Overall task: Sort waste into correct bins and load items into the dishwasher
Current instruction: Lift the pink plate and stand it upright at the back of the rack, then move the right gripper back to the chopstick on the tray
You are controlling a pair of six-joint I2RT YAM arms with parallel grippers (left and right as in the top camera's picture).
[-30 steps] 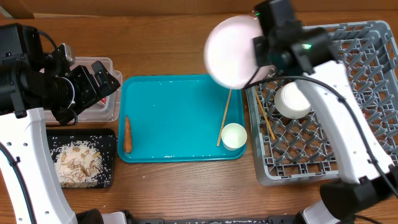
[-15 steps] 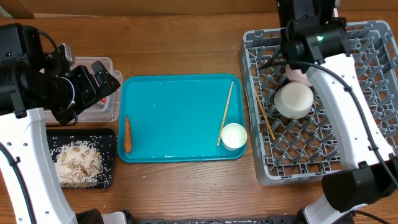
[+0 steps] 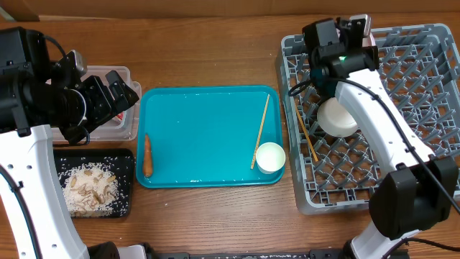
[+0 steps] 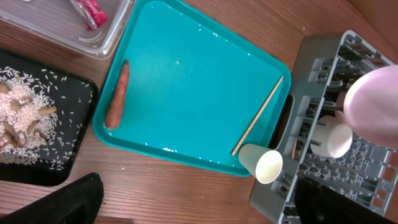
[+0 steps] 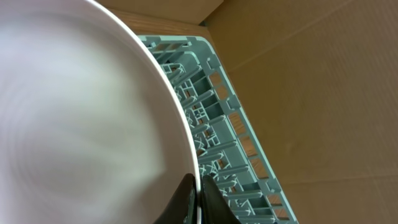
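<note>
gripping the rim of the pale pink plate, the right end effector is pinched tight on the plate's edge, over the far left corner of the grey dish rack. the left wrist camera shows the plate tilted above the pegs; whether it touches them cannot be told. a white bowl sits in the rack just beside it, and one chopstick lies along the rack's left side. a second chopstick lies on the teal tray, its near end by the small white cup. an orange stick lies near the tray's left edge. the left end effector hovers over the clear tub, fingers spread and empty; a red-and-white wrapper lies inside the tub. rice scraps fill the black tray on the desk.
</note>
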